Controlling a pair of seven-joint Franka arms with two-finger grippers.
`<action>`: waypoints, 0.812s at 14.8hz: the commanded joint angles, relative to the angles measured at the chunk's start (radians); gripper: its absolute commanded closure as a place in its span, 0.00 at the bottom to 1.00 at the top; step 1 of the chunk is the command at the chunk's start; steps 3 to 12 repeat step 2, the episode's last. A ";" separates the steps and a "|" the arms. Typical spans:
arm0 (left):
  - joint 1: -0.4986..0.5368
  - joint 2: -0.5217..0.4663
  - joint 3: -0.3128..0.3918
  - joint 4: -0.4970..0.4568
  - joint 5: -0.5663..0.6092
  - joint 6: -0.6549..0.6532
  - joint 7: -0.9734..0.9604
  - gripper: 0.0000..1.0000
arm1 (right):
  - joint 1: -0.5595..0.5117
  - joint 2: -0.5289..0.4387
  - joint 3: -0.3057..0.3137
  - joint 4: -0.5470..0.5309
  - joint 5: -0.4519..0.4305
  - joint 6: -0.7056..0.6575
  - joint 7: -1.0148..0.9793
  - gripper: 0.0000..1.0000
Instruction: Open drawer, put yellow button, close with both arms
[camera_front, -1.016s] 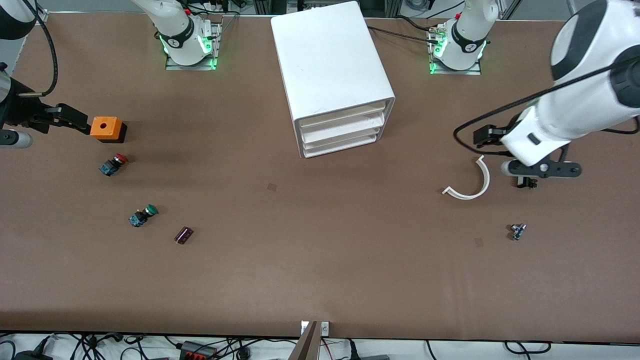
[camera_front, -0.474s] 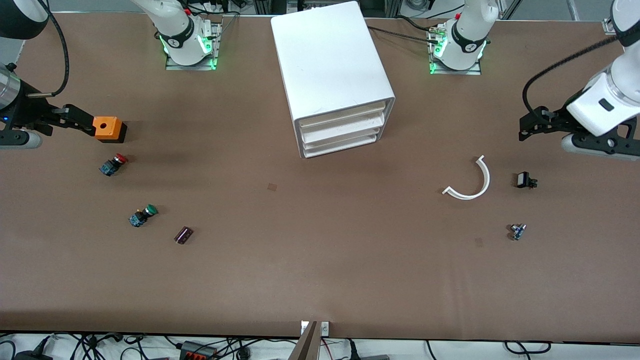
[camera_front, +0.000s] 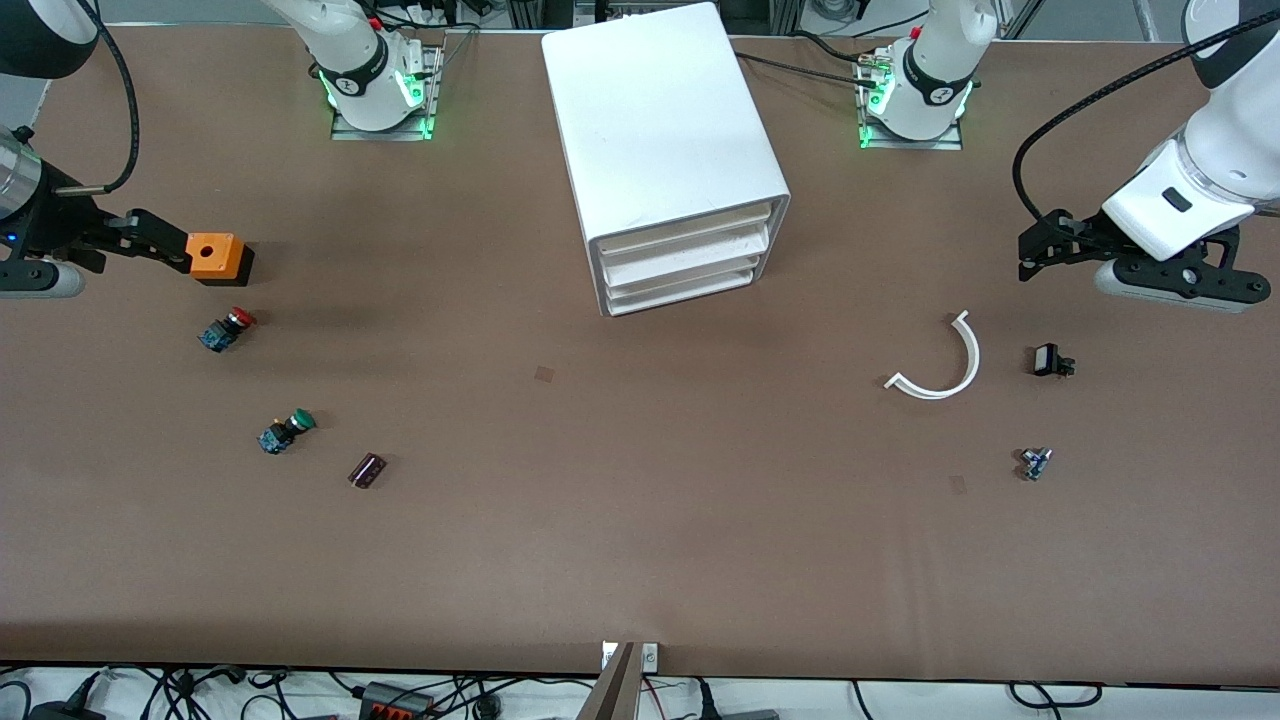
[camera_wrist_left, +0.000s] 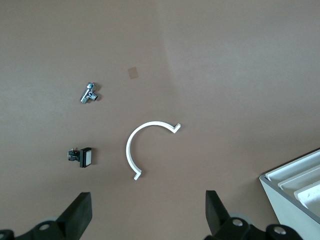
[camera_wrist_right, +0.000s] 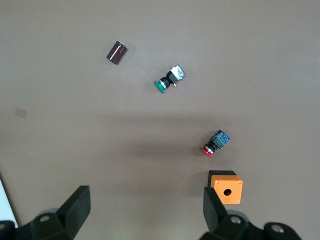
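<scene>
The white cabinet (camera_front: 655, 130) stands at the middle of the table between the arms' bases. Its uppermost drawer (camera_front: 690, 223) is shut; a corner of the cabinet shows in the left wrist view (camera_wrist_left: 295, 187). No yellow button shows in any view. My left gripper (camera_front: 1180, 285) hangs open and empty over the left arm's end of the table, in its own view (camera_wrist_left: 147, 217) with a white curved strip ahead of the fingers. My right gripper (camera_front: 30, 278) is open and empty over the right arm's end, beside an orange box (camera_front: 214, 257); in its own view (camera_wrist_right: 145, 215) the box (camera_wrist_right: 226, 186) lies by one finger.
A red-capped button (camera_front: 227, 329), a green-capped button (camera_front: 285, 431) and a dark cylinder (camera_front: 367, 470) lie near the right arm's end. A white curved strip (camera_front: 945, 365), a small black part (camera_front: 1048, 360) and a small silver-blue part (camera_front: 1035, 463) lie near the left arm's end.
My left gripper rose from over the small black part and moved toward the arms' bases and the table's end, then shifted slightly back. The right gripper shifted slightly, then held still.
</scene>
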 joint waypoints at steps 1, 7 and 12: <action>-0.014 -0.035 0.014 -0.031 0.010 0.011 -0.003 0.00 | 0.001 -0.022 0.004 -0.020 -0.019 0.010 -0.011 0.00; -0.014 -0.040 0.014 -0.031 0.010 0.008 -0.003 0.00 | 0.000 -0.022 0.004 -0.018 -0.019 0.010 -0.011 0.00; -0.014 -0.040 0.014 -0.031 0.010 0.008 -0.003 0.00 | 0.000 -0.022 0.004 -0.018 -0.019 0.010 -0.011 0.00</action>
